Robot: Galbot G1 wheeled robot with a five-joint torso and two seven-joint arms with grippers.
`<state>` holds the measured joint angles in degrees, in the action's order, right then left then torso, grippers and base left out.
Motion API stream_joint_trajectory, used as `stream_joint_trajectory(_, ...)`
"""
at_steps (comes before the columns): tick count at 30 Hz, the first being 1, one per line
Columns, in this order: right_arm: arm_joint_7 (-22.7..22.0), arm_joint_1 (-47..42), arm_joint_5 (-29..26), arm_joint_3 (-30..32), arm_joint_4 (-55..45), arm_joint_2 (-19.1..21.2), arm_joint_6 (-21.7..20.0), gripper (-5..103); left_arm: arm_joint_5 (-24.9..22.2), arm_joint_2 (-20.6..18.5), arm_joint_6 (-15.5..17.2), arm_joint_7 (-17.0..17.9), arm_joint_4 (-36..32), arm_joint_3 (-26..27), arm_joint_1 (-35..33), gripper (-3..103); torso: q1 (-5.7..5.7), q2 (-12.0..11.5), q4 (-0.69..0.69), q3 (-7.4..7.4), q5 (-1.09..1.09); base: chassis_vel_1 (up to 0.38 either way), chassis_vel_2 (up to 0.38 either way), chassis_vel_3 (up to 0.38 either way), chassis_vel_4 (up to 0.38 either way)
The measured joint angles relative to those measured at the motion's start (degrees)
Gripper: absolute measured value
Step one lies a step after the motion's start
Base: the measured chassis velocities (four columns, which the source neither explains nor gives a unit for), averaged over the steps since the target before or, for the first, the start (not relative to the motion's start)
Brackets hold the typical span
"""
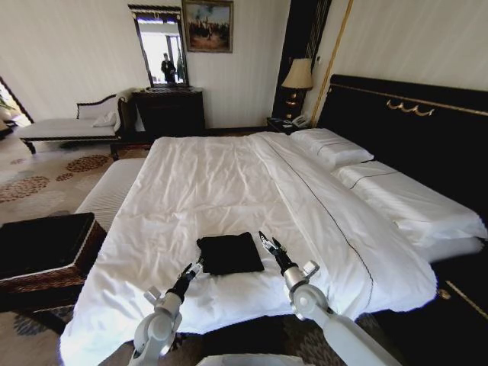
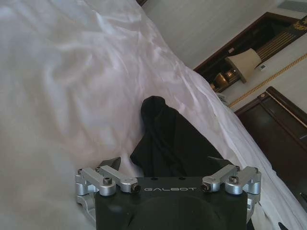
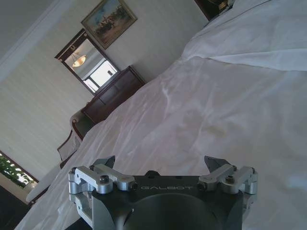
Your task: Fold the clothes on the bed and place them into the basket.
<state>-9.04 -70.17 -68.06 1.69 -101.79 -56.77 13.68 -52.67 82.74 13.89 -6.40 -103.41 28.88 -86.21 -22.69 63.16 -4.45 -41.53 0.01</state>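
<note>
T-shirt (image 1: 230, 253) folded, lying on the bed (image 1: 229, 183) near its side edge. Left gripper (image 1: 194, 268) and right gripper (image 1: 268, 244) flank it, both jaws wide, holding nothing. Basket (image 1: 47, 252) off left.

The big bed (image 1: 229, 183) has a white duvet (image 1: 191, 206) on top. A folded black T-shirt (image 1: 229, 253) lies on it, between the left tool (image 1: 195, 268) and the right tool (image 1: 268, 243). White pillows (image 1: 332, 147) lie far beyond the right tool.
</note>
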Motion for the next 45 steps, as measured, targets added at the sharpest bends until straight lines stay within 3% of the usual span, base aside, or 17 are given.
stream_joint_trajectory(12,-2.3,1.6,1.7,-2.2,3.5,-3.8,-0.7,100,-1.2,2.1,0.2,0.1,4.2,-0.7,3.2,102,0.0,0.0,0.0,0.0,0.0,0.0,0.0,0.0,0.0)
stream_joint_trajectory(14,-2.5,1.8,1.7,-2.3,3.8,-4.1,-0.8,100,-1.2,2.5,0.2,0.1,4.5,-1.0,3.5,98,0.0,0.0,0.0,0.0,-0.01,0.0,0.0,0.0,0.0)
stream_joint_trajectory(16,-2.7,2.0,1.8,-2.3,4.2,-4.4,-0.9,100,-1.2,3.2,0.1,0.1,4.9,-1.5,4.0,89,0.0,0.0,-0.01,0.0,-0.02,0.0,0.0,0.0,0.0)
stream_joint_trajectory(17,-2.7,2.0,1.8,-2.3,4.2,-4.4,-0.9,100,-1.2,3.2,0.1,0.1,4.9,-1.5,4.0,89,0.0,0.0,-0.01,0.0,-0.02,0.0,0.0,0.0,0.0)
stream_joint_trajectory(21,-3.1,1.4,1.5,-2.4,4.2,-4.2,-1.9,100,-1.1,4.1,0.1,0.3,5.7,-2.3,4.8,67,0.0,0.0,-0.02,0.0,-0.02,0.0,0.0,0.0,0.0)
stream_joint_trajectory(23,-3.1,1.3,1.4,-2.5,4.2,-4.1,-2.1,100,-1.1,4.3,0.1,0.3,5.9,-2.4,4.9,67,0.0,0.0,-0.02,0.0,-0.02,0.0,0.0,0.0,0.0)
stream_joint_trajectory(27,-2.2,1.0,1.2,-3.2,5.2,-4.0,-2.6,100,-1.4,4.5,0.1,0.3,6.3,-2.5,5.3,45,0.0,0.0,-0.02,0.0,-0.02,0.0,0.0,0.0,0.0)
stream_joint_trajectory(29,-2.0,1.0,1.2,-3.3,5.5,-4.0,-2.7,100,-1.4,4.5,0.1,0.3,6.4,-2.5,5.3,45,0.0,0.0,-0.02,0.0,-0.02,0.0,0.0,0.0,0.0)
stream_joint_trajectory(31,-1.5,1.3,0.9,-3.8,6.3,-4.1,-3.1,100,-1.4,4.7,0.0,0.3,6.4,-2.5,5.4,34,0.0,0.0,-0.02,0.0,-0.02,0.0,0.0,0.0,0.0)
stream_joint_trajectory(33,-1.5,1.3,0.8,-3.9,6.4,-4.1,-3.2,100,-1.4,4.8,0.0,0.3,6.4,-2.5,5.4,34,0.0,0.0,-0.02,0.0,-0.02,0.0,0.0,0.0,0.0)
stream_joint_trajectory(35,-0.8,1.9,-0.5,-4.5,7.0,-4.1,-3.6,103,-1.4,5.0,0.0,0.3,6.3,-2.4,5.3,18,0.0,0.0,-0.02,0.0,-0.03,0.0,0.0,0.0,0.0)
stream_joint_trajectory(36,-0.8,1.9,-0.5,-4.5,7.0,-4.1,-3.6,103,-1.4,5.0,0.0,0.3,6.3,-2.4,5.3,18,0.0,0.0,-0.02,0.0,-0.03,0.0,0.0,0.0,0.0)
stream_joint_trajectory(38,-0.1,2.2,-0.8,-5.1,7.2,-4.2,-3.8,95,-1.3,5.0,-0.1,0.2,6.0,-2.3,5.2,10,0.0,0.0,-0.02,0.0,-0.02,0.0,0.0,0.0,0.0)
stream_joint_trajectory(45,1.3,3.1,-0.9,-6.6,7.7,-4.4,-3.8,69,-1.0,5.1,-0.2,0.2,5.7,-2.1,5.0,9,0.0,0.0,-0.01,0.0,-0.01,0.0,0.0,0.0,0.0)
